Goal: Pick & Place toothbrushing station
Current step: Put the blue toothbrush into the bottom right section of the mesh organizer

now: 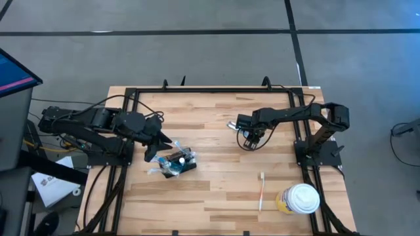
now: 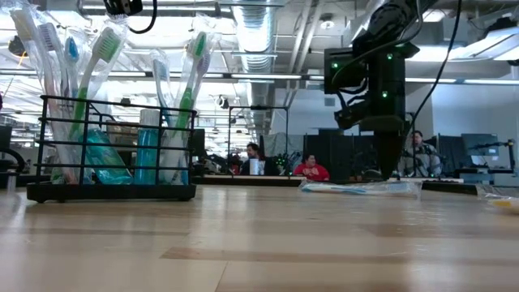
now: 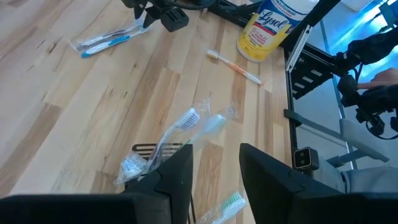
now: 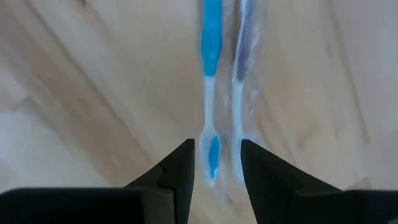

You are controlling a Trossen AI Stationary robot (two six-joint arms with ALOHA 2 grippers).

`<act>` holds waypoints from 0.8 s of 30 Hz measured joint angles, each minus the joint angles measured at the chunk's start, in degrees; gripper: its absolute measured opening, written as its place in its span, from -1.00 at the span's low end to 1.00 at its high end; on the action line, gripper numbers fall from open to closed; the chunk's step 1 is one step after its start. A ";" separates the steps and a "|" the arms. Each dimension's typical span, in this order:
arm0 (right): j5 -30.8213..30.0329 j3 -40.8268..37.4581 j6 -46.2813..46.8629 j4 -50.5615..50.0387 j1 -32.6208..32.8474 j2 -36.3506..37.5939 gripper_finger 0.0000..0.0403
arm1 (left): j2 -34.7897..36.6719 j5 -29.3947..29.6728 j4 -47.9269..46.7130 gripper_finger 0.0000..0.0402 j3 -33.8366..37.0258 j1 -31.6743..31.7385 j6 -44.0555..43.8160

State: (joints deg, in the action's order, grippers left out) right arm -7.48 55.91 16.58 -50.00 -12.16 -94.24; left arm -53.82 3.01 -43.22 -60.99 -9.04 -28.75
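The toothbrushing station [image 1: 178, 162], a black wire holder, stands on its base at the table's left middle, with several wrapped toothbrushes [image 2: 97, 89] upright in it. My left gripper [image 3: 216, 180] hovers open just above and to the left of it. My right gripper [image 4: 216, 168] points straight down, open, over a clear pack [image 4: 224, 81] that lies flat on the table right of centre. The pack holds a blue and a pale toothbrush. The blue brush's head [image 4: 212, 152] lies between the fingertips. My right gripper comes at the clear pack from above, its open fingers [image 4: 183, 165] on either side of the blue brush's head, along the brush. In the low view the fingertip [image 2: 389, 172] reaches down to the pack [image 2: 361, 187]. Whether it touches, I cannot tell.
A loose orange-handled toothbrush [image 1: 261, 190] lies near the table's front right. Beside it stands a yellow canister with a white lid [image 1: 298, 198]. A black frame [image 1: 216, 90] runs round the table's edges. Bare wood lies between the holder and the pack.
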 joint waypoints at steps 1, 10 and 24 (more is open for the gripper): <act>-0.10 0.02 0.00 0.16 -0.02 0.00 -0.40 | 0.00 0.00 -0.02 -0.37 0.00 0.00 0.00; 0.06 0.03 0.00 -0.45 0.19 -2.98 -0.40 | 0.00 0.00 -0.02 -0.37 0.00 0.02 0.00; 0.12 0.25 -0.44 -1.02 0.44 -8.76 -0.56 | -0.01 -0.01 0.02 -0.37 0.00 0.02 0.00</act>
State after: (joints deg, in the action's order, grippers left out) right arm -7.35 56.16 16.14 -51.03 -11.73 -103.00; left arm -53.83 3.00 -43.20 -60.99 -9.02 -28.75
